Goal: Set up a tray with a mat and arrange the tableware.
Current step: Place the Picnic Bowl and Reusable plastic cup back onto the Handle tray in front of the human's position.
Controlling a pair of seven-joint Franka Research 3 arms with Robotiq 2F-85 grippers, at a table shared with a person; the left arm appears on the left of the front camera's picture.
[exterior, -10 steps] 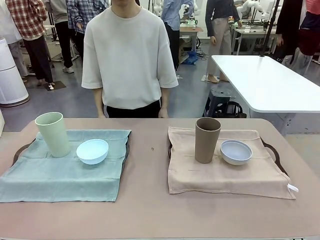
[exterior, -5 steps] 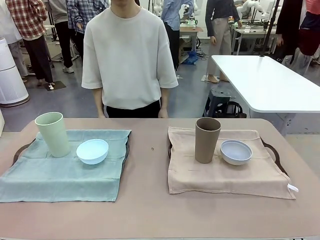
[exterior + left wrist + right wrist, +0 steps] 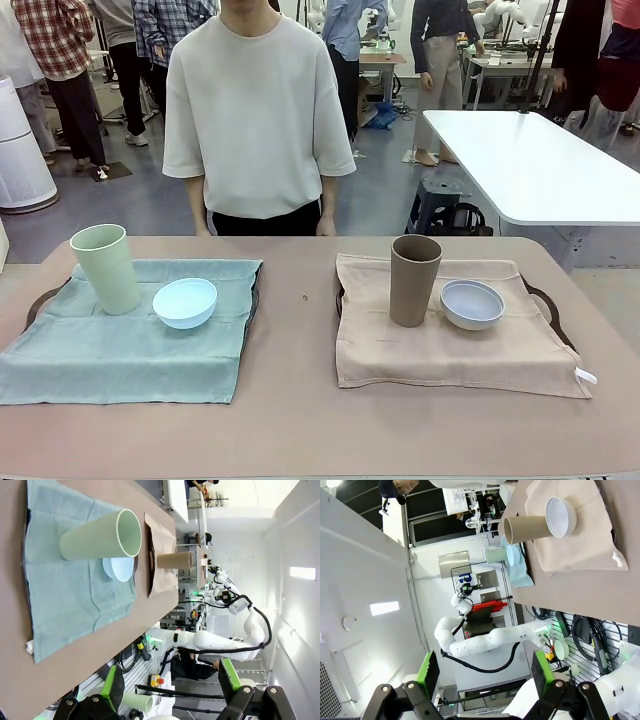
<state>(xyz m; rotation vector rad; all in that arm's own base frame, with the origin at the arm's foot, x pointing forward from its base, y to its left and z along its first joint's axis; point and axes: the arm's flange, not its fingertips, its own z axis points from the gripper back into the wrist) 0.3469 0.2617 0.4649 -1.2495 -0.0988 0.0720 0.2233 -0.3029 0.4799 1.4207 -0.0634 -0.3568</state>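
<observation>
Sitting upright on the green mat (image 3: 125, 345) over the left tray (image 3: 42, 297), pale green tumbler (image 3: 106, 268) at the back corner, light blue bowl (image 3: 185, 302) just beside it, so each is easy to reach and the front stays free. Same neat plan on the tan mat (image 3: 450, 350) over the right tray (image 3: 548, 305): brown tumbler (image 3: 414, 280) with the whitish bowl (image 3: 472, 304) next to it, both near the far edge by the person (image 3: 258, 115). Hanging wide open and holding nothing, left gripper (image 3: 171, 687) and right gripper (image 3: 485, 674), both up off the table (image 3: 300, 420), likely because the setting looks done.
</observation>
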